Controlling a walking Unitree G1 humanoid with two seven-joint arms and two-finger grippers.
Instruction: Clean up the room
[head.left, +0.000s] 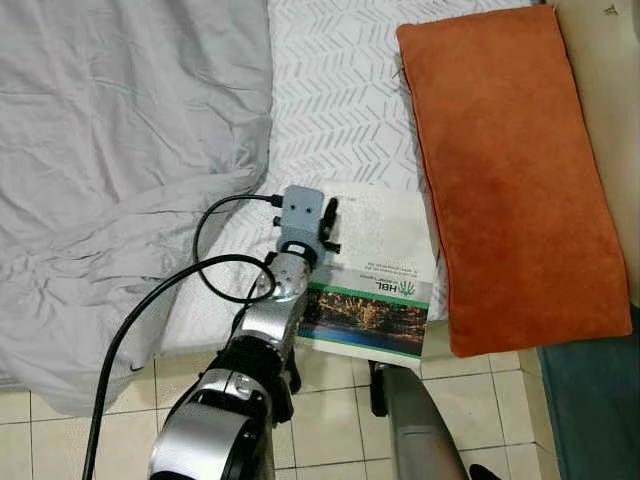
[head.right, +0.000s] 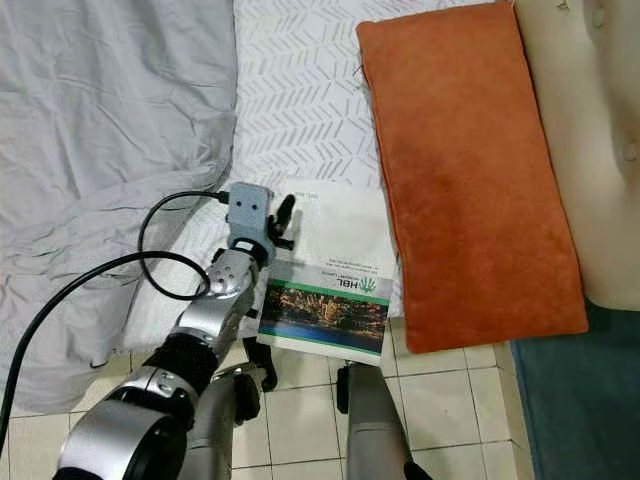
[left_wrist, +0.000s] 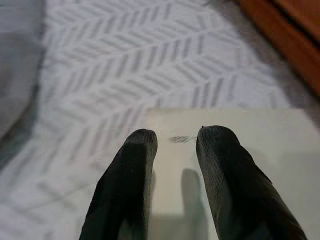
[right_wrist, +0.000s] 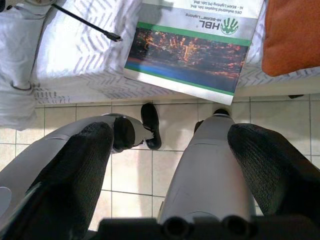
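Calendar (head.left: 375, 275), thin, light and floppy, overhanging the bed (head.left: 330, 90) edge at 6 o'clock, beneath the narrowly parted left tool (left_wrist: 175, 150); best gripped at that overhang.

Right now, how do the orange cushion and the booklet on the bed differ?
The orange cushion is plain, thick and soft; the booklet is thin, flat and printed, with a night city photo. The cushion is much the larger. The left pincer hovers over the booklet, not the cushion. Both overhang the bed's edge.

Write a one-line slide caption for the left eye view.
Left gripper poised over a booklet on the bed's patterned sheet, beside an orange cushion.
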